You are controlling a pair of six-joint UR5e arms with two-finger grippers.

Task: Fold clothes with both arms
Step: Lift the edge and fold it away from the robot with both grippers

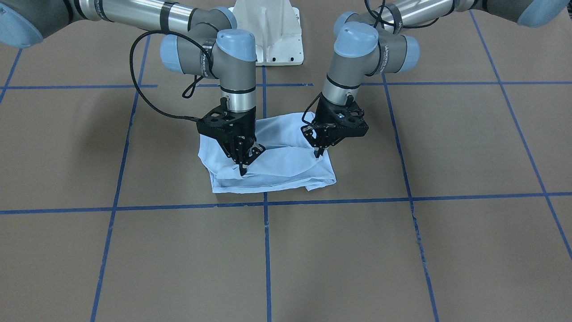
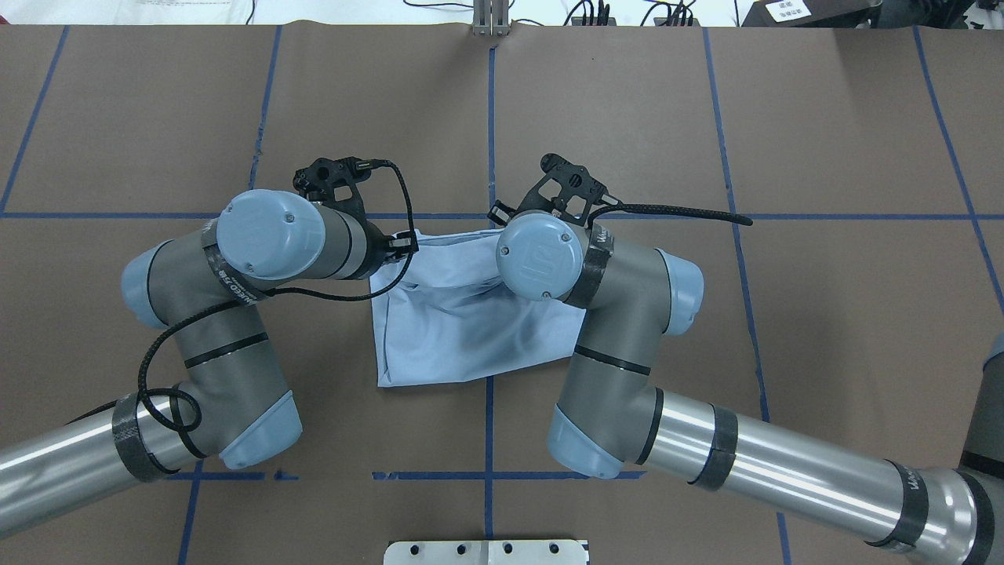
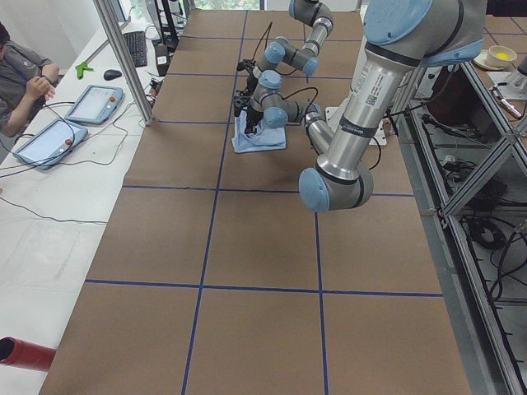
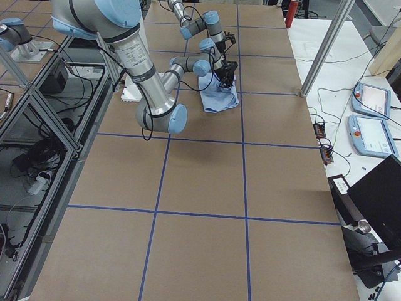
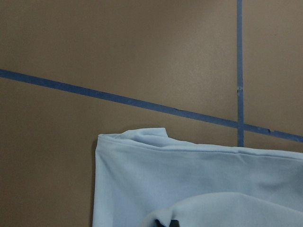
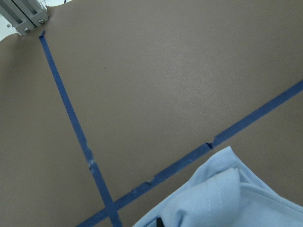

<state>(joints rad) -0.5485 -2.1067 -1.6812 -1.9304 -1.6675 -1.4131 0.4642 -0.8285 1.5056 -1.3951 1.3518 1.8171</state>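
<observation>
T-shirt (image 1: 281, 165) x1 | left gripper (image 1: 318, 154), right gripper (image 1: 243, 171): 2 | both pinching cloth

We count one T-shirt (image 1: 277, 165). We count two arms, the left arm (image 1: 353, 67) and the right arm (image 1: 234, 67), and two grippers, the left gripper (image 1: 318, 155) and the right gripper (image 1: 243, 171). One white pedestal base (image 1: 268, 31) stands between the arms. Across the table from the base we count one operator (image 3: 20, 74) and two tablets (image 3: 95, 103).
</observation>
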